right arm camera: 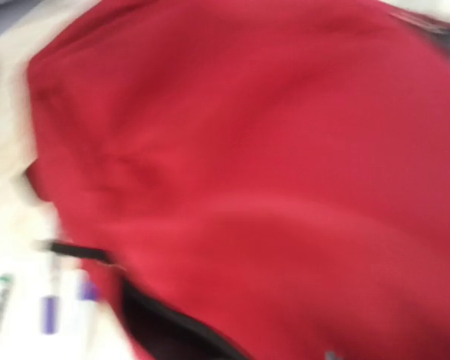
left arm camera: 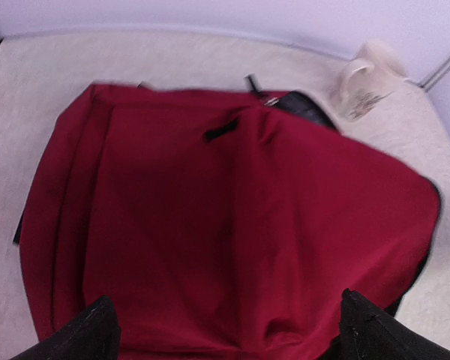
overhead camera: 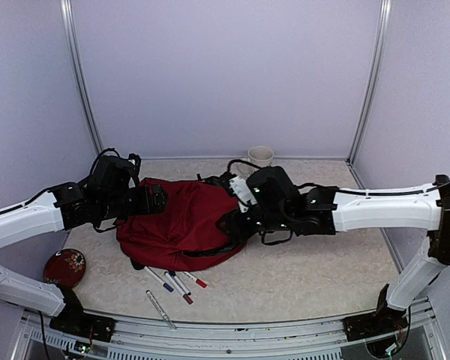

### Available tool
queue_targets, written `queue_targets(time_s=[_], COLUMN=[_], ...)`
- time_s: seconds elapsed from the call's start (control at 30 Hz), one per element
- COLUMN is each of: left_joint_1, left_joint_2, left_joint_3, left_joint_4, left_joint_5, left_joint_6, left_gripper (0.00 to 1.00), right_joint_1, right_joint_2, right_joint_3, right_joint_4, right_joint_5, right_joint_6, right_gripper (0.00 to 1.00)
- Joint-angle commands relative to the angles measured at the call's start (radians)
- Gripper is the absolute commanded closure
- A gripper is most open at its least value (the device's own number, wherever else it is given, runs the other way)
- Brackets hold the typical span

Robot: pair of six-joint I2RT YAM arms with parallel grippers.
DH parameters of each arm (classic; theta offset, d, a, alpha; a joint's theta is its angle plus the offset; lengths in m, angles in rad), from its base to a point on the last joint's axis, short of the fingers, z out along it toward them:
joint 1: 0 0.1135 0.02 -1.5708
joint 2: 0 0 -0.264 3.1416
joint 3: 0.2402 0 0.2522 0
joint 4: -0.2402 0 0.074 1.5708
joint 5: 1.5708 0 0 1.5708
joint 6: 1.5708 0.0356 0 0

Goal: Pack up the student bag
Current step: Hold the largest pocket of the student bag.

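I see the student bag (overhead camera: 184, 225) lying flat on the table (overhead camera: 322, 270), just on the near side of the white mug (overhead camera: 260, 155). My left gripper (left arm camera: 225, 300) hangs over it, fingers (left arm camera: 90, 330) spread wide, gripping nothing. My right gripper (overhead camera: 236, 223) sits at the bag's end nearer the mug. Its own view is smeared, so I cannot tell how its jaws stand.

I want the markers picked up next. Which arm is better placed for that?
Left, probably. The left gripper hangs open and free over the bag, and the markers lie at the bag's near edge, toward the left arm's base. The right gripper sits against the bag's right edge.
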Motion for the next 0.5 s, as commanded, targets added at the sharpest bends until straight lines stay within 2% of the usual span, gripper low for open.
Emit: queue_targets(time_s=[0.0, 0.1, 0.2, 0.3, 0.4, 0.47], left_joint_1=[0.101, 0.169, 0.213, 0.294, 0.362, 0.375], left_joint_2=[-0.037, -0.048, -0.039, -0.029, -0.005, 0.014], left_joint_3=[-0.083, -0.12, -0.171, -0.252, -0.321, -0.345], left_joint_4=[-0.099, -0.101, -0.08, 0.014, 0.104, 0.145], left_joint_5=[-0.025, -0.021, -0.011, 0.107, 0.193, 0.205], left_joint_6=[-0.197, -0.222, -0.232, -0.227, -0.234, -0.226], left_gripper=[0.01, 0.01, 0.01, 0.01, 0.01, 0.01], right_joint_1=[0.144, 0.203, 0.234, 0.234, 0.233, 0.233], right_joint_2=[0.282, 0.461, 0.562, 0.632, 0.704, 0.731], right_joint_3=[0.289, 0.497, 0.616, 0.698, 0.783, 0.796], right_joint_4=[-0.062, -0.151, -0.204, -0.242, -0.316, -0.32], right_joint_5=[0.055, 0.092, 0.152, 0.165, 0.212, 0.231], right_joint_6=[-0.248, -0.292, -0.338, -0.401, -0.442, -0.462], right_gripper=[0.46, 0.45, 0.36, 0.3, 0.31, 0.36])
